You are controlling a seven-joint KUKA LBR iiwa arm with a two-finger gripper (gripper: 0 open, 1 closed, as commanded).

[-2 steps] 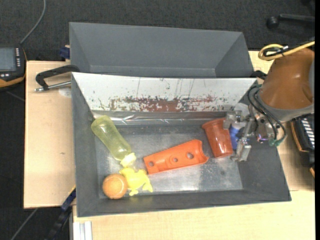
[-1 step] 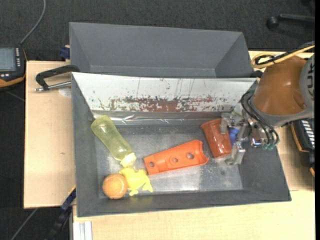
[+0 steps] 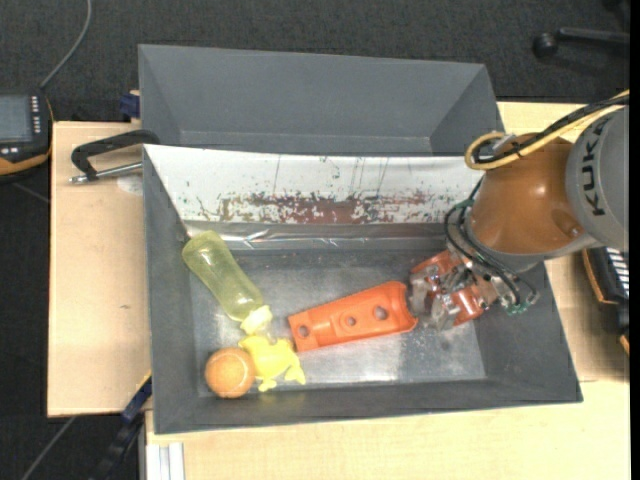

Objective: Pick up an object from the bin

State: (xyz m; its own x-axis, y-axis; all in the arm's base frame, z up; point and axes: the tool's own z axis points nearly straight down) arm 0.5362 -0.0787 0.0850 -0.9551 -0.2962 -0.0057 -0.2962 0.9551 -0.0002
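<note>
My gripper (image 3: 443,298) is low in the right part of the bin, at the right end of a long orange plastic piece with holes (image 3: 352,317) that lies slanted across the bin floor. Its red and metal body sits against that end, and whether the piece is between the fingers is unclear. Further left lies a pale yellow translucent bottle (image 3: 223,274), its base toward the bin's back left corner.
A small yellow toy (image 3: 270,357) and an orange ball (image 3: 229,373) rest together at the front left corner. The arm with its orange cover reaches in over the bin's right wall.
</note>
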